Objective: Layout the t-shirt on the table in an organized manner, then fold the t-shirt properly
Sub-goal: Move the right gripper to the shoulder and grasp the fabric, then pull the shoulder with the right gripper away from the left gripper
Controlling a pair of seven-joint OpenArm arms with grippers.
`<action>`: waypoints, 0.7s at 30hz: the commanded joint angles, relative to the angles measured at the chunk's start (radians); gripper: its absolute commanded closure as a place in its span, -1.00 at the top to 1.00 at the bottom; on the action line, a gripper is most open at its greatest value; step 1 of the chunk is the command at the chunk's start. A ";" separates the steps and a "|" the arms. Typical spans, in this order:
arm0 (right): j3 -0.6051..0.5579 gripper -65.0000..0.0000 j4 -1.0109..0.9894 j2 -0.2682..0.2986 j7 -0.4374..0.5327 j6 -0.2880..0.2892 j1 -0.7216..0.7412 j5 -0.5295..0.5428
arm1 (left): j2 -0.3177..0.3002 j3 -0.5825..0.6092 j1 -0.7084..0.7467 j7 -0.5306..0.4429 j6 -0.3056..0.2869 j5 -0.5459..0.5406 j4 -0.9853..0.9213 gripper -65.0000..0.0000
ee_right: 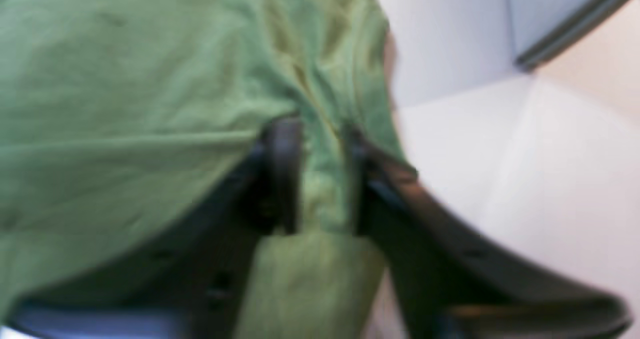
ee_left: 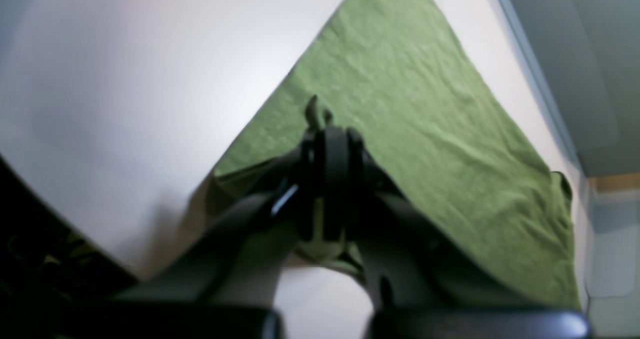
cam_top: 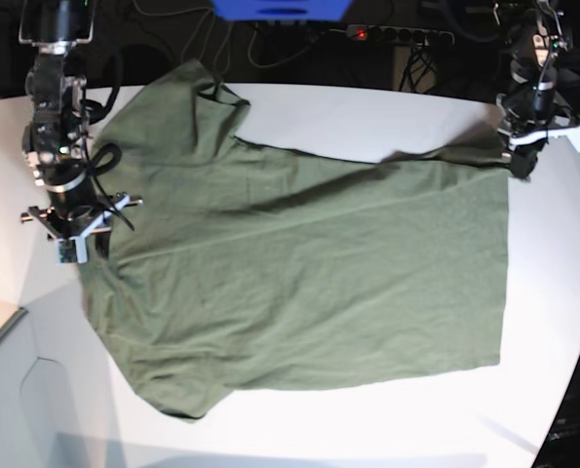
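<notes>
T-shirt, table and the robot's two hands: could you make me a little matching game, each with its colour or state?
Things:
1. t-shirt
2. table
3. left hand
4. right hand

Colour or state:
A. plain white
B. fingers apart, green fabric between them
C. olive green, spread out flat
D. pinched shut on a corner of the fabric

Pairs: 1-C, 2-A, 3-D, 4-B
</notes>
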 commanded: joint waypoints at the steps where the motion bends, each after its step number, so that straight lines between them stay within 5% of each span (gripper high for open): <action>1: 0.008 -0.21 0.051 -0.010 -0.018 0.002 -0.031 0.006 | -0.010 -0.007 0.005 -0.023 -0.013 -0.008 0.019 -1.00; 7: 0.110 0.28 0.222 -0.147 -0.158 0.002 -0.205 0.006 | -0.010 -0.008 -0.001 -0.023 -0.013 -0.008 0.019 -1.00; 11: 0.155 0.28 0.239 -0.201 -0.167 0.002 -0.284 0.006 | -0.010 -0.008 -0.003 -0.025 -0.013 -0.008 0.019 -1.00; 21: 0.149 0.29 0.223 -0.233 -0.165 0.002 -0.402 0.006 | -0.011 -0.008 -0.004 -0.026 -0.013 -0.008 0.019 -1.00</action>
